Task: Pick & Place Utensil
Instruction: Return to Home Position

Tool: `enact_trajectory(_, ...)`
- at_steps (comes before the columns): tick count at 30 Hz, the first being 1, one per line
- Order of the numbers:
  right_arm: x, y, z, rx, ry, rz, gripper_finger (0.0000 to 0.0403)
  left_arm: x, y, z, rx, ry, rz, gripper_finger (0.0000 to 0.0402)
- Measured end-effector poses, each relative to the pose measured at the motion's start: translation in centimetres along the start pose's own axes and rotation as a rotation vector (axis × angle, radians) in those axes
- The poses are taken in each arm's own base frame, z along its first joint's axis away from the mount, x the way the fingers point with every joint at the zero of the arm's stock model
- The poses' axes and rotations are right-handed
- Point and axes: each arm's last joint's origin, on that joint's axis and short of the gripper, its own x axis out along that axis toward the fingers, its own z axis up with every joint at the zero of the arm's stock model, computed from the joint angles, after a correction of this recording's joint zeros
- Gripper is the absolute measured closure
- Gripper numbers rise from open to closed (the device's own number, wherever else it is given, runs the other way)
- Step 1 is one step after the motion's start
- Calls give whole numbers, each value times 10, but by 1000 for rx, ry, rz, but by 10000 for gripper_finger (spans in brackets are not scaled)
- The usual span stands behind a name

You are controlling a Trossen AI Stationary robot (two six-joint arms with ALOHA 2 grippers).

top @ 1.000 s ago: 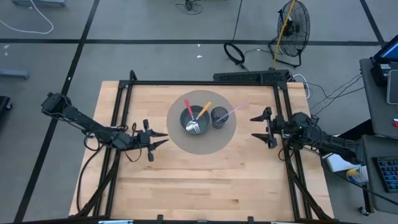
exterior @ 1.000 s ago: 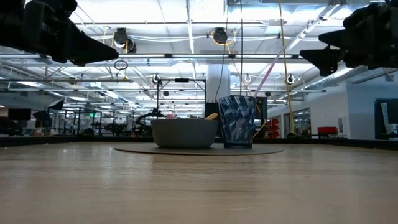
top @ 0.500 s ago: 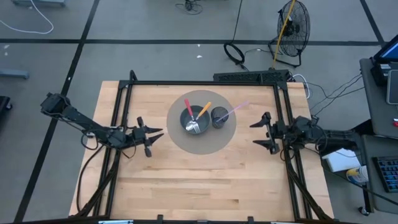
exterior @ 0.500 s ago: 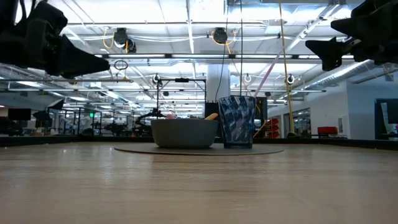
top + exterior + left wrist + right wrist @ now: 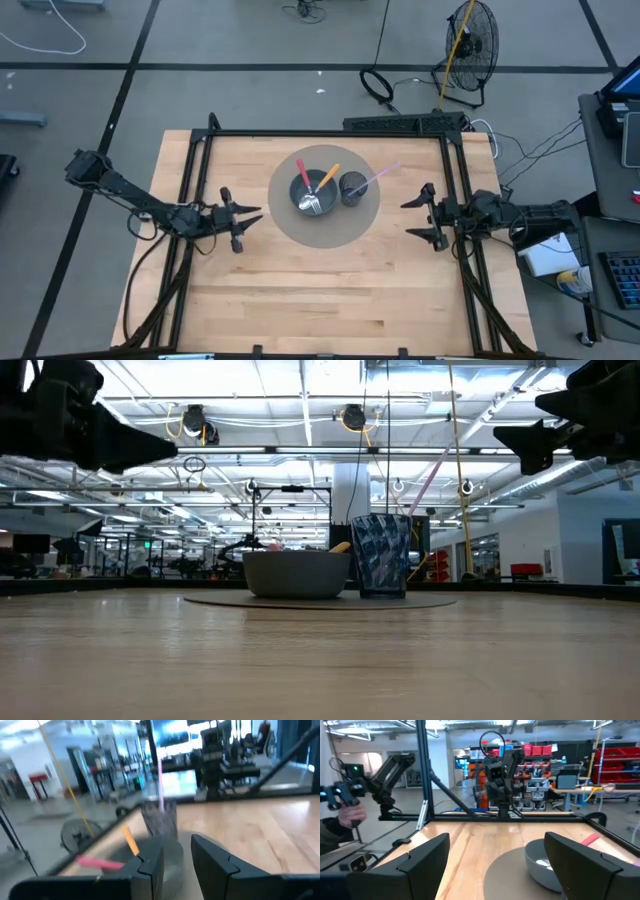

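A dark bowl (image 5: 309,191) sits on a round grey mat (image 5: 325,228) at the table's middle. It holds a pink-handled utensil (image 5: 302,168) and an orange-handled one (image 5: 329,176). Beside it, on the mat, stands a dark patterned cup (image 5: 353,187) with a pale pink utensil (image 5: 380,175) leaning out of it. My left gripper (image 5: 245,217) hovers open to the left of the mat, pointing at it. My right gripper (image 5: 418,214) hovers open to the right of the mat, facing the bowl (image 5: 546,863). The low view shows both grippers well above the tabletop.
A black frame (image 5: 325,133) runs along the table's far, left and right sides. Bare wood (image 5: 320,290) lies between the mat and the near edge. A fan (image 5: 467,35) and cables are on the floor beyond the far edge. A person's hand (image 5: 347,812) shows in the room behind.
My left gripper has drawn back a little toward the table's left edge. My right gripper has shifted slightly toward the near edge. The bowl, cup and utensils have stayed put.
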Motion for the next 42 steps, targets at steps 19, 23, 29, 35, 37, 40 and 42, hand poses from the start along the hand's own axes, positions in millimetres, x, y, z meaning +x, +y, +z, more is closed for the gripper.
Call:
enact_trajectory(19, 0, 2, -6, 5, 59, -45, 85, 12, 45, -2, 17, -21, -151, 298)
enact_trajectory(23, 0, 2, -7, 7, 65, -48, 85, 8, 47, -1, 17, -25, -146, 298)
enact_trajectory(29, 0, 2, -4, -22, 40, -47, 85, 0, 49, 1, 20, -31, -139, 298)
enact_trajectory(35, 0, 2, -2, -32, 14, -45, 85, -6, 51, 0, 17, -19, -140, 298)
enact_trajectory(37, 0, 2, -1, -33, 11, -45, 85, -8, 51, 1, 17, -25, -140, 298)
enact_trajectory(40, 0, 2, -1, -32, 11, -45, 85, -11, 52, 0, 22, -17, -141, 298)
enact_trajectory(42, 0, 2, -1, -32, 11, -45, 85, -13, 52, -1, 22, -12, -141, 298)
